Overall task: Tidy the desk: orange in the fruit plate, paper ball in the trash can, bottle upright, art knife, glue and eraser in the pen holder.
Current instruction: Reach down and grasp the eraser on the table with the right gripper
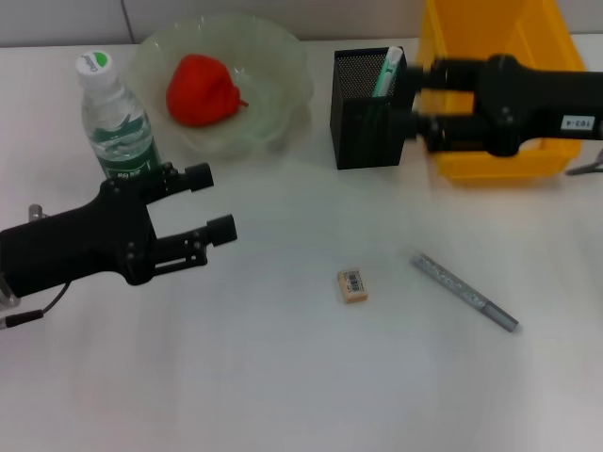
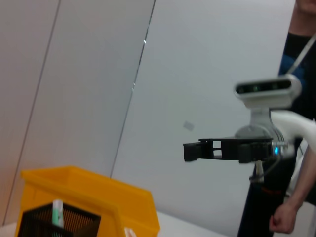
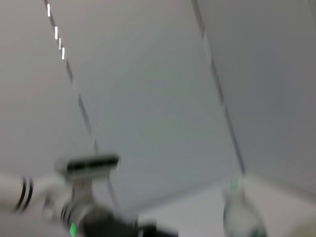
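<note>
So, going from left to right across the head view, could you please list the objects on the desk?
bottle → orange in the fruit plate → eraser → pen holder → art knife → trash can

Orange [image 1: 201, 89] lies in the green fruit plate [image 1: 273, 56], upper left. Bottle [image 1: 115, 121] stands upright beside it. Tan eraser [image 1: 352, 285] lies flat, centre. Black pen holder [image 1: 363, 118] adjoins the yellow trash can [image 1: 499, 158].

A white desk [image 1: 283, 377] stands before a pale panelled wall [image 2: 98, 74], a person [image 2: 301, 148] beside it.
</note>
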You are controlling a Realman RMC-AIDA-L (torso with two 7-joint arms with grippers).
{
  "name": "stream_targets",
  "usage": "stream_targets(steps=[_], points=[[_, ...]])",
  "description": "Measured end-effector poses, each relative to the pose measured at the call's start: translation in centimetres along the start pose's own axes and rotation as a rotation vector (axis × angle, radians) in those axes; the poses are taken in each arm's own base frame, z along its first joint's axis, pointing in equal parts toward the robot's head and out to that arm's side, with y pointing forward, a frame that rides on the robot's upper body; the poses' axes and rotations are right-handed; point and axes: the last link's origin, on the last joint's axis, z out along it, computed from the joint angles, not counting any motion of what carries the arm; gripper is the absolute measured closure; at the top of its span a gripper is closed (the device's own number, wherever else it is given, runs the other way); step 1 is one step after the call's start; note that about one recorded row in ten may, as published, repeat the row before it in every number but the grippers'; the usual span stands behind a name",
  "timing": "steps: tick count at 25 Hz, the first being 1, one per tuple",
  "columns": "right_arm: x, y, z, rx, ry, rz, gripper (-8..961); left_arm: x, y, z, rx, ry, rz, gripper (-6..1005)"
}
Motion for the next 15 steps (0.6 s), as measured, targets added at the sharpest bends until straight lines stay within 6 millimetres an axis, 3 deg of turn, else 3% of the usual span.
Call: stream_targets(steps=[7, 15], points=[[-0.9, -0.7, 1.1, -0.011, 0.331, 0.030, 224, -0.4, -0.1, -0.1, -0.023, -0.066, -0.003, 212], [-1.0, -0.8, 5.6, -0.032, 0.673, -0.067, 226, -0.9, 0.0, 0.1, -0.042, -0.114, -0.010, 212]])
